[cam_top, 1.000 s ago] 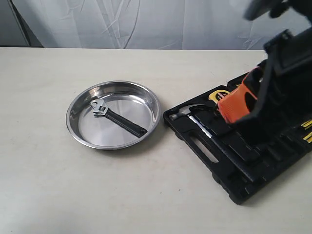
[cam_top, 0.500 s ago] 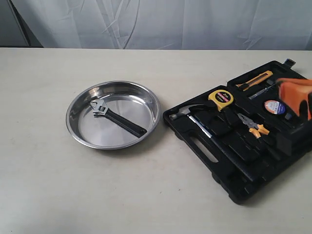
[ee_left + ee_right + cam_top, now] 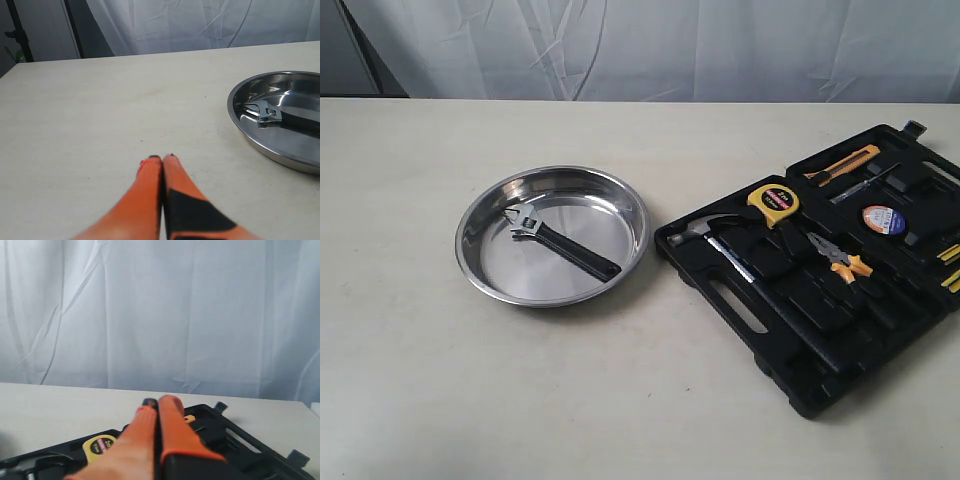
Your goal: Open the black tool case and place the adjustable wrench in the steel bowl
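Exterior view: the small adjustable wrench [image 3: 560,245] with silver head and black handle lies flat in the shallow round steel bowl [image 3: 470,265], just beside the large black plastic tool case [image 3: 820,385], which lies open. The orange left gripper [image 3: 161,159], over bare table [image 3: 75,125], and the right gripper [image 3: 156,402], drawn back from the case, each have fingers pressed together, holding nothing.

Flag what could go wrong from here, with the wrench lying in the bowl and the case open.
1. The left gripper, shut, appears low over the table near the steel bowl; a sideways sweep could knock the rim and jolt the adjustable wrench.
2. The right gripper, shut, is drawn back from the open black tool case; swinging back in low could dislodge the tape measure or pliers.
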You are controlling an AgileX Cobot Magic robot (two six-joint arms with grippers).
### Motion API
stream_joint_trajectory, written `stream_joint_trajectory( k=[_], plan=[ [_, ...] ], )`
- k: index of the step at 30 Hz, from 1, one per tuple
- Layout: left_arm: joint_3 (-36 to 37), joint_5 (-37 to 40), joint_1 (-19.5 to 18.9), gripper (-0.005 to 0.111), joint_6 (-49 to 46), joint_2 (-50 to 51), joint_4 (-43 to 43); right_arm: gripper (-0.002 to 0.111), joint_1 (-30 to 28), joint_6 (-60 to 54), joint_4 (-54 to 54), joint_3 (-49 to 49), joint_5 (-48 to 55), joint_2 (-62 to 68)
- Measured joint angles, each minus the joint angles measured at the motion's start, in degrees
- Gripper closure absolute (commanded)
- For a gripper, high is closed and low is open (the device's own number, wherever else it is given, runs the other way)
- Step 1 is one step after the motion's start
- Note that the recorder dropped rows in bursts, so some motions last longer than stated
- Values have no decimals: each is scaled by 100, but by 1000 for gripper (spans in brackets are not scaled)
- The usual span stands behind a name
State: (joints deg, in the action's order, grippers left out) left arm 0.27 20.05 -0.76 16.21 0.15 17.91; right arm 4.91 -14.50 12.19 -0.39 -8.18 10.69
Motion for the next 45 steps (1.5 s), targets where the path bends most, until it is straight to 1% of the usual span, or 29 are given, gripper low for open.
stream_joint_trajectory(
  k=[2,4,8,12,45],
  plan=[
    [0,0,0,107,0,0,0,109,-233,12,11,0,430,-370],
    [0,0,0,107,0,0,0,109,-341,12,11,0,953,-677],
    [0,0,0,107,0,0,0,109,-383,12,11,15,1767,-1012],
    [0,0,0,107,0,0,0,109,-395,12,33,29,2130,-1031],
    [0,0,0,107,0,0,0,109,-395,12,33,29,2221,-1031]
  ],
)
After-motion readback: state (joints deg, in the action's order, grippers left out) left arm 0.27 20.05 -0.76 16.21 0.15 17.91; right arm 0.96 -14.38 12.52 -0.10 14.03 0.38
